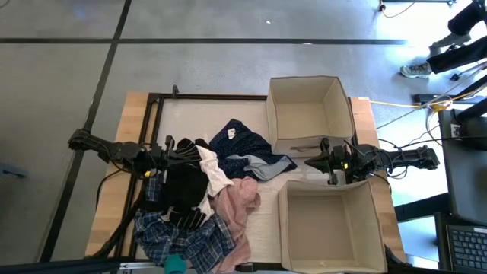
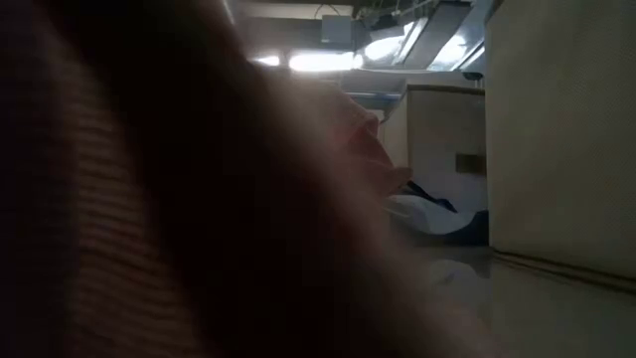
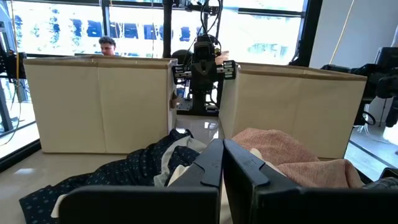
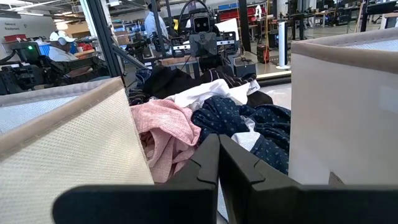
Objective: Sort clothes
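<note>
Overhead view, read from your left to your right. Only this view showed the whole layout. The left gripper (image 1: 194, 152) lay at about nine o'clock from the table's centre, its arm level and reaching toward three o'clock, over the clothes. The pile filled the left half of the table (image 1: 129, 114): the black garment (image 1: 183, 190) under the arm, the cream-white piece (image 1: 213, 171) beside it, the navy piece (image 1: 240, 141) at about twelve o'clock of the pile, the grey-blue piece (image 1: 262, 164) next to that, the pink garment (image 1: 236, 202) toward five o'clock, the plaid garment (image 1: 183, 236) at six o'clock, and a small teal piece (image 1: 175, 265) at the near edge. To the right stood the far box (image 1: 310, 114) and the near box (image 1: 331, 228). The right gripper (image 1: 312, 161) lay level between them, at three o'clock, pointing toward nine o'clock.

The low view showed you little: pink fabric (image 2: 199, 199) pressed against the lens, with the box walls (image 2: 556, 129) at three o'clock.

The left wrist view alone showed you its fingers (image 3: 208, 163) pressed together on nothing, with navy and pink cloth just ahead and the other arm between the box walls. A person (image 3: 107, 45) showed behind the boxes.

The right wrist view showed its fingers (image 4: 214, 158) likewise together and empty, facing the crumpled pile across the table.
</note>
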You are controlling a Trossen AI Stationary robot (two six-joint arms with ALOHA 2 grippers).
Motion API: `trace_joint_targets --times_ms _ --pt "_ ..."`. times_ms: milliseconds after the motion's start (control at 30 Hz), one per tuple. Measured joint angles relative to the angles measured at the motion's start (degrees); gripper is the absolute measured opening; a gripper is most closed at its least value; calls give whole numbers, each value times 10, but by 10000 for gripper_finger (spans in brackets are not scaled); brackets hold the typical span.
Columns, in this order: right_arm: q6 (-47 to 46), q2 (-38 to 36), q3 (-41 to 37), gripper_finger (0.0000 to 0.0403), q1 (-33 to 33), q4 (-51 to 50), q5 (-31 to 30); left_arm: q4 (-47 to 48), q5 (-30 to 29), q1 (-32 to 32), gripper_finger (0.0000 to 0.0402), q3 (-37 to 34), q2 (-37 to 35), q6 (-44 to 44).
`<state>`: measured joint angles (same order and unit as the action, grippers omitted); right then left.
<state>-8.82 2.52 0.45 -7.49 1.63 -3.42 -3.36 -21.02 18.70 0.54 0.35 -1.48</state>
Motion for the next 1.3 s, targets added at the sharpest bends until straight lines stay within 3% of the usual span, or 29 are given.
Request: trace_joint_targets --times_ms 967,1300 --pt "0 0 0 12 0 11 0 -6 0 0 1 0 0 -16" --pt "-60 0 19 12 0 12 0 -9 0 0 1 0 0 -87"
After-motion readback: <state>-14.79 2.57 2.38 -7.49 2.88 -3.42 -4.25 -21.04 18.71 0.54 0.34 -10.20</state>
